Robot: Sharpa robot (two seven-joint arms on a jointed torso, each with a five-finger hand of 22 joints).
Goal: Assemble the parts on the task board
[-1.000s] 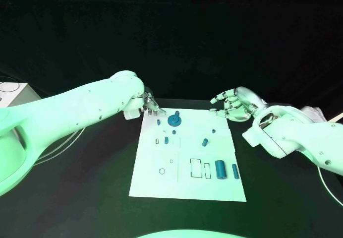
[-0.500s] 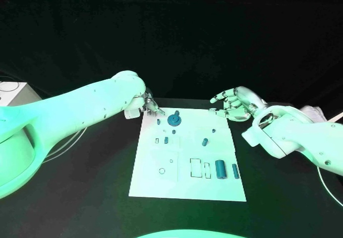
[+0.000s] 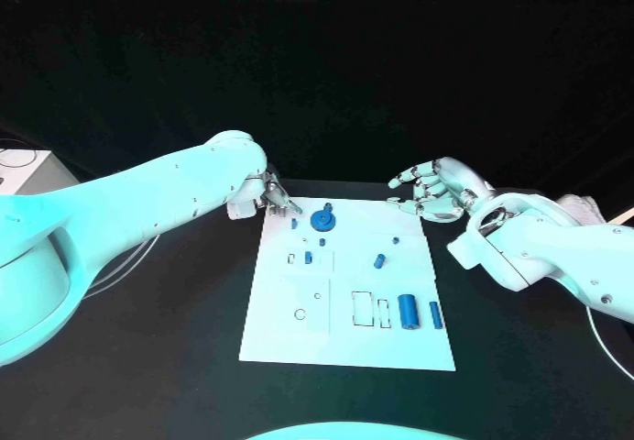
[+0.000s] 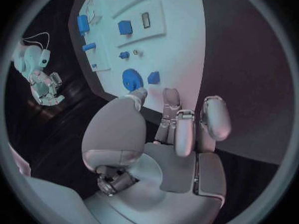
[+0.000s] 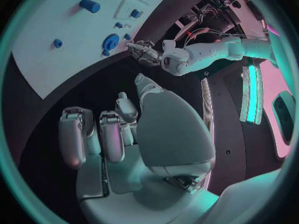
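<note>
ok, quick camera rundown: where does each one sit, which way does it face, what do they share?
Head view: on the robot's head, looking down at the task board; both arms enter, left hand and right hand at the board's far corners.
Left wrist view: behind the left hand, facing the board; the right hand shows beyond it.
Right wrist view: behind the right hand, facing the board.
All three share the round blue part.

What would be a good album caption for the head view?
Two robot hands, left hand and right hand, hover at the far corners of a white task board dotted with blue parts.
</note>
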